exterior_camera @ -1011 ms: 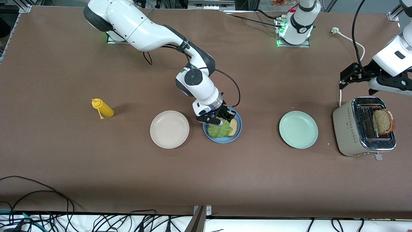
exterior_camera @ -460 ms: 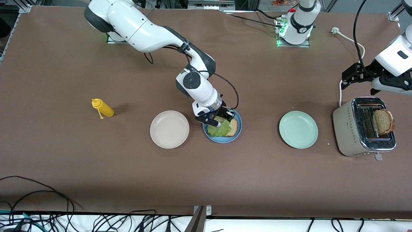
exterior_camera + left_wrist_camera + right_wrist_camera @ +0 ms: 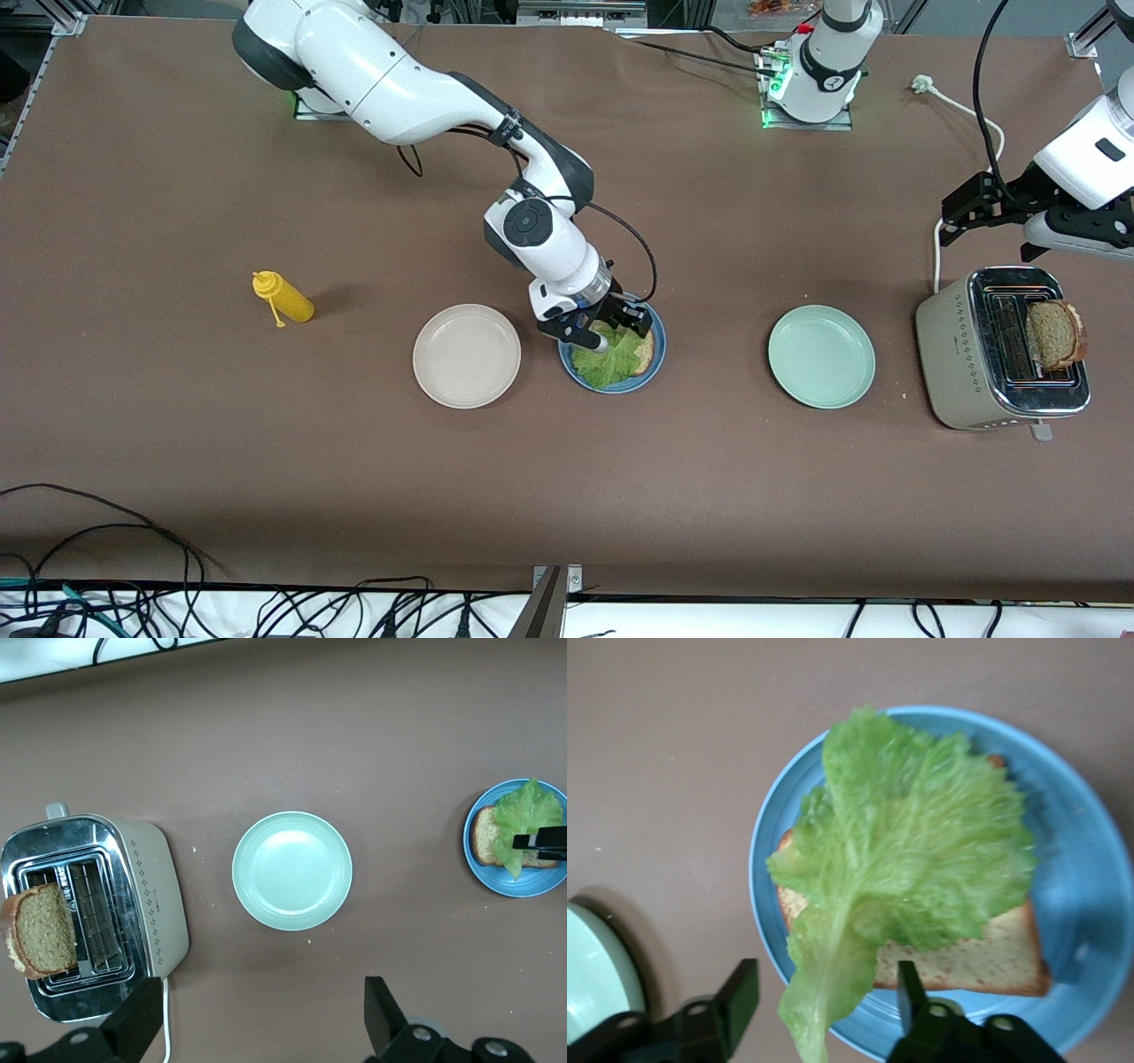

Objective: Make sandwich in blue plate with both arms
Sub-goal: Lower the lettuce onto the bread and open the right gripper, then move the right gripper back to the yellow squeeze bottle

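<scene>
Where lettuce leaf overhangs blue plate rim

Lighting: bright, even, overhead.
Soft short shadows under the plates; glare on toaster chrome; lettuce leaf slightly blurred in right wrist view.

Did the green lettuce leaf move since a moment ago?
Yes. The lettuce leaf has spread toward the mint-green plate, now covering most of the bread slice on the blue plate.

Right claw crowds the blue plate; open desk lies along the front-camera edge.
</scene>
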Motion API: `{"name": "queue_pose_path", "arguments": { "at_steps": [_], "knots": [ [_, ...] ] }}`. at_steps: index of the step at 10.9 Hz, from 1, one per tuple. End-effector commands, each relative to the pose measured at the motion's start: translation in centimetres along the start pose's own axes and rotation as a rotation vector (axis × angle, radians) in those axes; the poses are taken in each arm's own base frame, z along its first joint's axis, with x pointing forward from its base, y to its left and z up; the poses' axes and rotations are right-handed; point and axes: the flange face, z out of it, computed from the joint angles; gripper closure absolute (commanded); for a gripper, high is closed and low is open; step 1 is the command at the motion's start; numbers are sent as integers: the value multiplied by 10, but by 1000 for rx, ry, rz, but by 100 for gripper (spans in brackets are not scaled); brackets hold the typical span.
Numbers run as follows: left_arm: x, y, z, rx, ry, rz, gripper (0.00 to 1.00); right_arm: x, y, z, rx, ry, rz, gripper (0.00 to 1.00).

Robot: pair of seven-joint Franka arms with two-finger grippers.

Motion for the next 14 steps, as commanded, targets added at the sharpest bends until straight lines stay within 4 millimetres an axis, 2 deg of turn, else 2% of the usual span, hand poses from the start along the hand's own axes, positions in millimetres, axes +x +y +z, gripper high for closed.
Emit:
{"name": "queue_pose_path", "arguments": {
  "at_steps": [1,2,4,6,7,9,10,11,12,14],
  "knots": [
    [-1,-2,-8,16,1,-4,0,41,-13,-89,-130,-16,23,0],
    [-1,-2,-8,16,1,-4,0,49,-11,-114,-183,-31,3,0],
    [-1,-2,-8,16,1,-4,0,81,4,-175,-271,-88,-90,0],
    [-1,-1,-8,15,1,-4,0,117,31,-247,-344,-157,-217,0],
    [-1,-1,-8,14,1,-4,0,141,51,-286,-358,-190,-299,0],
    [-1,-2,-8,15,1,-6,0,188,101,-365,-353,-262,-418,0],
    [-1,-2,-8,15,1,-8,0,203,127,-395,-356,-288,-506,0],
    [-2,-2,-9,15,3,-8,0,220,156,-419,-352,-295,-581,0],
    [-3,-3,-7,13,-11,-9,0,235,187,-435,-347,-308,-651,0],
    [-3,-4,-7,14,-17,-11,0,258,245,-457,-331,-311,-761,0]
  ]
}}
